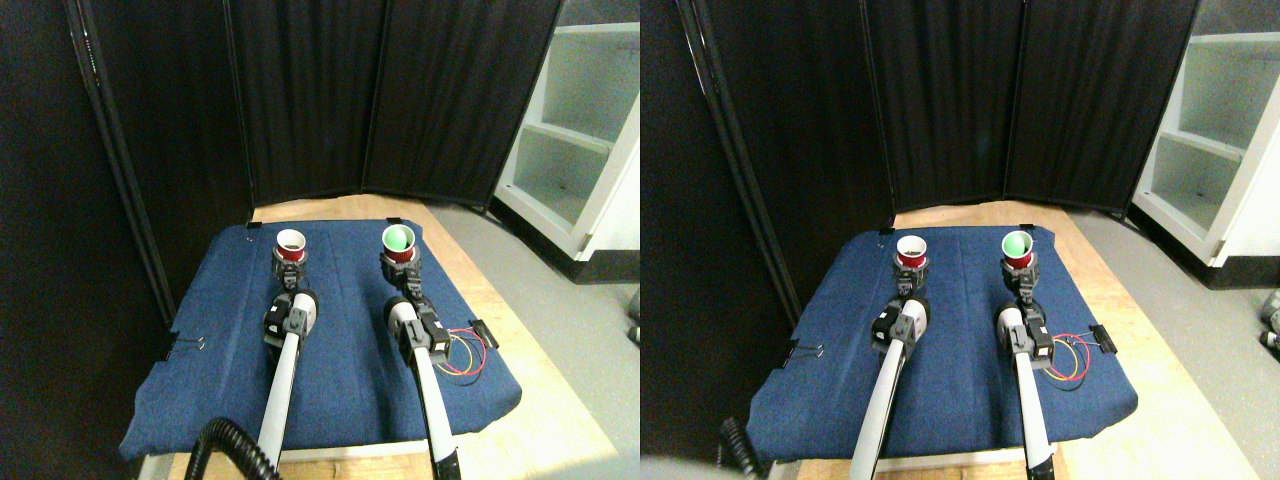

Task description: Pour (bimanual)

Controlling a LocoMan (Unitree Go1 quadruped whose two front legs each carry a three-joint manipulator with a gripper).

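Standing on the blue cloth [330, 400], a white-lined red cup [290, 245] at eleven o'clock, pinched by the left gripper [289, 264]; the green-lined red cup [398, 243] at one o'clock, clamped by the right gripper [402, 265]. Loose wires [467, 355] at three o'clock.

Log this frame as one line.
left gripper at white-lined red cup | right gripper at green-lined red cup | both upright on blue cloth

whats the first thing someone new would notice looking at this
Two red cups stand out on the blue cloth: the left cup, white inside, and the right cup, green inside. A pale manipulator reaches up to each, the left gripper and right gripper at the cup bases.
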